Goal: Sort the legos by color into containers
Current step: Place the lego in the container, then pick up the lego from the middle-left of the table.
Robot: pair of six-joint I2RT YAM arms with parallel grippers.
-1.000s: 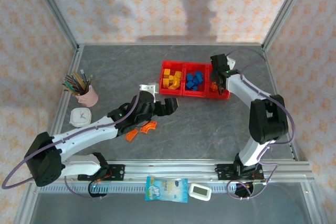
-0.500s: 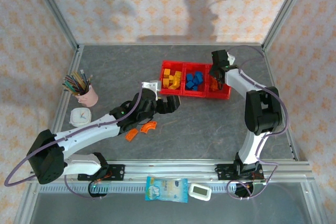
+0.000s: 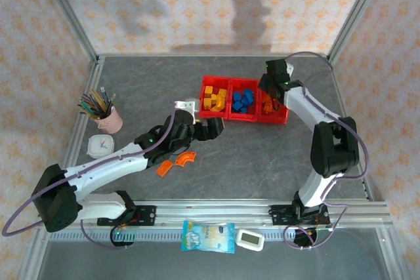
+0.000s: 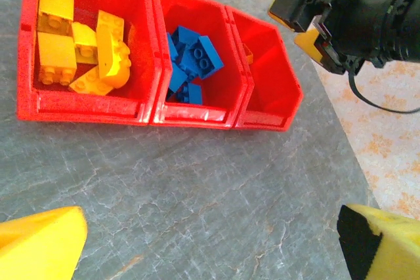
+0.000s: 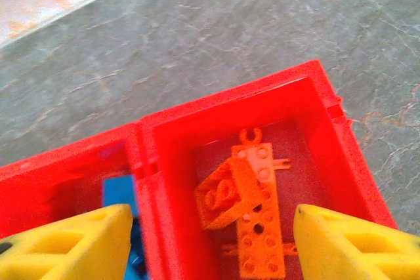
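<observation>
Legos fill all three red containers (image 3: pixel 243 119) just above the centre of the top view: yellow legos (image 3: pixel 211 96) in the left bin, blue legos (image 3: pixel 242 101) in the middle bin, orange legos (image 3: pixel 268 104) in the right bin. One curved orange piece and one straight one lie on the grey table (image 3: pixel 275 162) left of centre, well apart from the bins.

We see the left gripper (image 4: pixel 210 244) spread wide with nothing between its yellow fingers (image 4: pixel 39 244) — it hangs over bare table, the bins across the upper part of its view. The right gripper (image 5: pixel 211 231) also stands apart and empty, directly above the right bin, where a tilted orange brick (image 5: pixel 223 196) rests on a long orange plate (image 5: pixel 264 247).

At the bottom edge of the top view lies a blue-and-white packet (image 3: pixel 208 236) — its print is too small for us to read. A pink cup of pencils (image 3: pixel 108 120) stands at the left.
</observation>
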